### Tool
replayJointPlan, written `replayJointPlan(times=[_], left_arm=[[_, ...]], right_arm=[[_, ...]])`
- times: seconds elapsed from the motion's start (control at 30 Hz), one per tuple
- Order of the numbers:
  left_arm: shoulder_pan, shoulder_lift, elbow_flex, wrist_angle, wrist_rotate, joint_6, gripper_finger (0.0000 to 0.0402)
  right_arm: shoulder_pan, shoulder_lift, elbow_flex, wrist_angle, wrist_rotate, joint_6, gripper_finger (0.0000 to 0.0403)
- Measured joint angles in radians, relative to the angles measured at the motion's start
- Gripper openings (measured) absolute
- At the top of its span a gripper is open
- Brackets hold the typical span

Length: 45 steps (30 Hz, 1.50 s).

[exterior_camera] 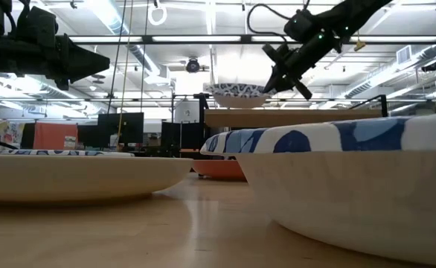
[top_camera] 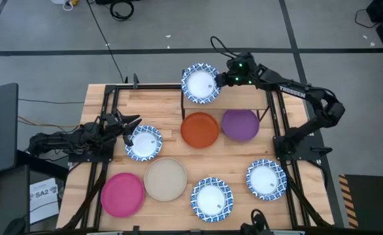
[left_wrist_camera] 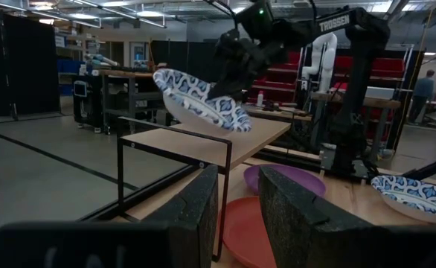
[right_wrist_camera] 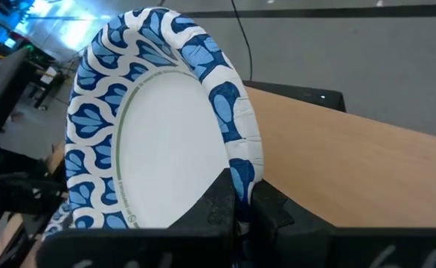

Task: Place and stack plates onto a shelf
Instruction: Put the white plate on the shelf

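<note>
Above the shelf (top_camera: 225, 104), right gripper (top_camera: 219, 80) jaws clamp a blue-rimmed plate (top_camera: 200, 83); left gripper (top_camera: 130, 124) jaws apart.

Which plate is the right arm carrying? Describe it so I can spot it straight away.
Find the shelf at the table's far edge. Above its left corner the right pincer pinches the rim of a white plate with a blue patterned rim. It is the only plate lifted off the table.
</note>
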Motion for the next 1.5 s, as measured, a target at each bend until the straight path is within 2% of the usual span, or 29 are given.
replayJointPlan(times=[0.37, 1.1, 1.5], left_arm=[[0.0, 0.0, 0.0, 0.0, 0.0, 0.0, 0.0103], [0.0, 0.0, 0.0, 0.0, 0.0, 0.0, 0.0103], [0.0, 0.0, 0.0, 0.0, 0.0, 0.0, 0.0103]], right_arm=[[-0.005, 0.068, 0.0, 0.035, -0.006, 0.01, 0.0024], [-0.007, 0.069, 0.0, 0.044, -0.029, 0.009, 0.0031], [-0.007, 0.069, 0.0, 0.05, -0.026, 0.009, 0.0065]])
